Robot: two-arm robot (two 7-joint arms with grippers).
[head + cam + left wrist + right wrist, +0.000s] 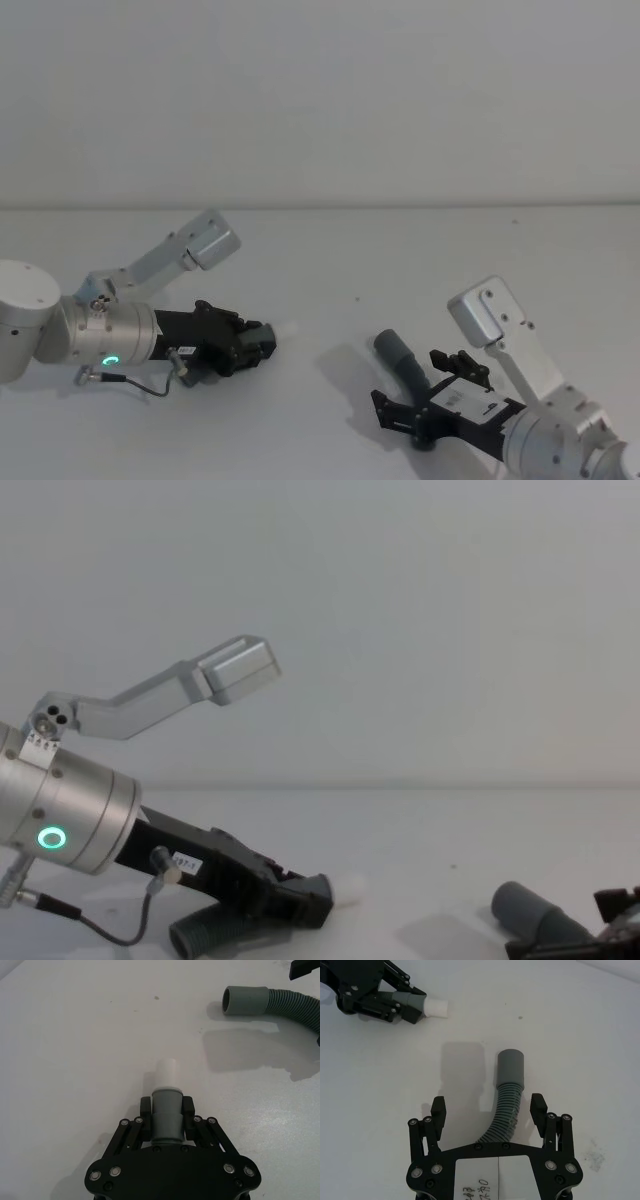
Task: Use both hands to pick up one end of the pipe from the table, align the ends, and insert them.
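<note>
At frame lower left, the left claw [262, 340] clenches the white-tipped cuff [166, 1097], tip free for inserting; the right claw [488, 1105] gapes astride the pipe [505, 1110] behind the plain cuff [510, 1067]

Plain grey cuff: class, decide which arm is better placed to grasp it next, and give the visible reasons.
Right. The right end effector is open astride the pipe just behind the plain grey cuff; the left end effector is shut on the white-tipped cuff.
</note>
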